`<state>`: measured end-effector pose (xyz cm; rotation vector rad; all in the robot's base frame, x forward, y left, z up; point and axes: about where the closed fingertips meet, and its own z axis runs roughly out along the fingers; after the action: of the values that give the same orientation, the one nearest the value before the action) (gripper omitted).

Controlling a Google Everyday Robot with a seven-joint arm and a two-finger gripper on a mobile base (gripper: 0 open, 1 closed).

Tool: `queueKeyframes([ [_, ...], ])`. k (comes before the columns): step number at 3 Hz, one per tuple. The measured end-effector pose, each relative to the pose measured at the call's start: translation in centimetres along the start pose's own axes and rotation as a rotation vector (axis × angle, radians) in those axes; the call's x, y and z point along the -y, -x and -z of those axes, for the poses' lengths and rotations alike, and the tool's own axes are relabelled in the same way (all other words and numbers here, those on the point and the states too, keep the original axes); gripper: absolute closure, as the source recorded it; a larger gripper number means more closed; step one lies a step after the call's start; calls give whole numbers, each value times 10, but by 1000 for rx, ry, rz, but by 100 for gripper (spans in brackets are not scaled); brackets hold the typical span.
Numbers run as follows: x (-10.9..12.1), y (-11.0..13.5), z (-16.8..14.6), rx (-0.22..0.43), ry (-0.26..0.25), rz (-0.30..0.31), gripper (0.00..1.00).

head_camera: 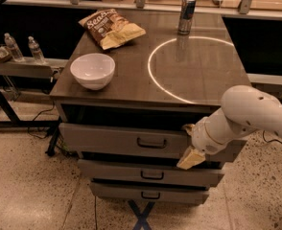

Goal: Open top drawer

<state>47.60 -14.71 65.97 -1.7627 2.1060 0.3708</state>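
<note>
The top drawer [107,139] is the tallest of three grey drawers under the brown cabinet top. Its small dark loop handle [151,143] sits at the centre of the front. My gripper [189,143] is at the end of the white arm [251,114], which comes in from the right. It hovers in front of the drawer's right half, a short way right of the handle and not touching it. Its tan fingers stand apart, one above the other, with the top edge of the drawer front between them. The arm hides the right end of the drawer front.
Two shallower drawers [146,174] sit below. On the cabinet top [198,75] are a white bowl [92,70], a chip bag [111,28] and a can [186,15]. A side shelf at the left holds water bottles [12,47].
</note>
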Motion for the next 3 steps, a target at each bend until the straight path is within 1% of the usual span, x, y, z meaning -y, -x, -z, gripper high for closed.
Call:
queueKeyframes([
  [1,0,4,8,0,0,0,75],
  [2,0,8,17,0,0,-1,100],
  [3,0,8,17,-1,1,0,74],
])
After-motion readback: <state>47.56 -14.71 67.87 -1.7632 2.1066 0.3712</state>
